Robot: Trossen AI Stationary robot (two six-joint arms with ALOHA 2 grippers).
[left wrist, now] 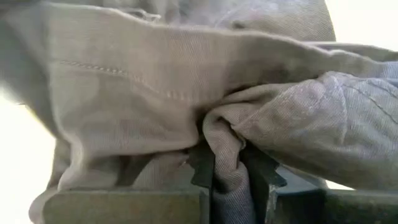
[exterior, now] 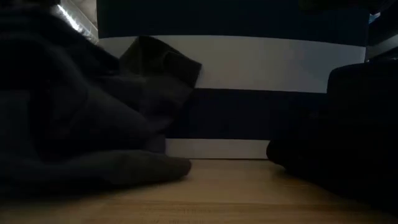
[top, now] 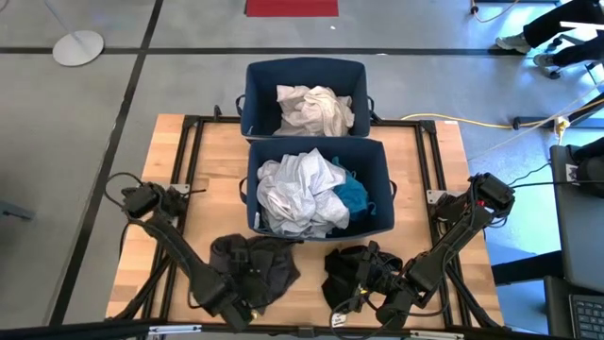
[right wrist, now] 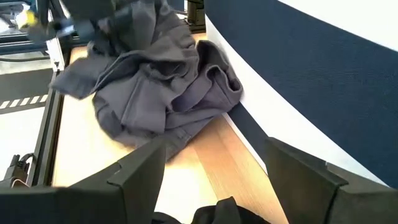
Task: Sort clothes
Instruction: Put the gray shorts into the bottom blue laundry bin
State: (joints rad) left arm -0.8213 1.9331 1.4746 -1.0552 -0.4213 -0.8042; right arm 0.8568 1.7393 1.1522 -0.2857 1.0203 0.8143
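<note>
Well along, by the look of it. Upper centre of the high view: far bin holding a cream garment. Just below it, near bin piled with white clothes and a turquoise piece tucked at its right side. Two garments left on the bench, both at the lower middle of the frame: a dark grey garment left of centre and a black garment right of centre, near each other but apart.

Left pincer clamped on a fold of the dark grey garment, cloth bunched between both fingers, low at the frame's bottom in the high view. Right pincer spread wide and holding nothing, hovering by the black garment and looking across bare wood toward the grey heap.

Probably still needed: lifting each dark piece into a bin. In the way: the near bin's wall directly ahead of both garments, and its already heaped contents; a trailing cloth could catch on the rim. Cables and a yellow cord off the bench's upper right, clear of the work.
</note>
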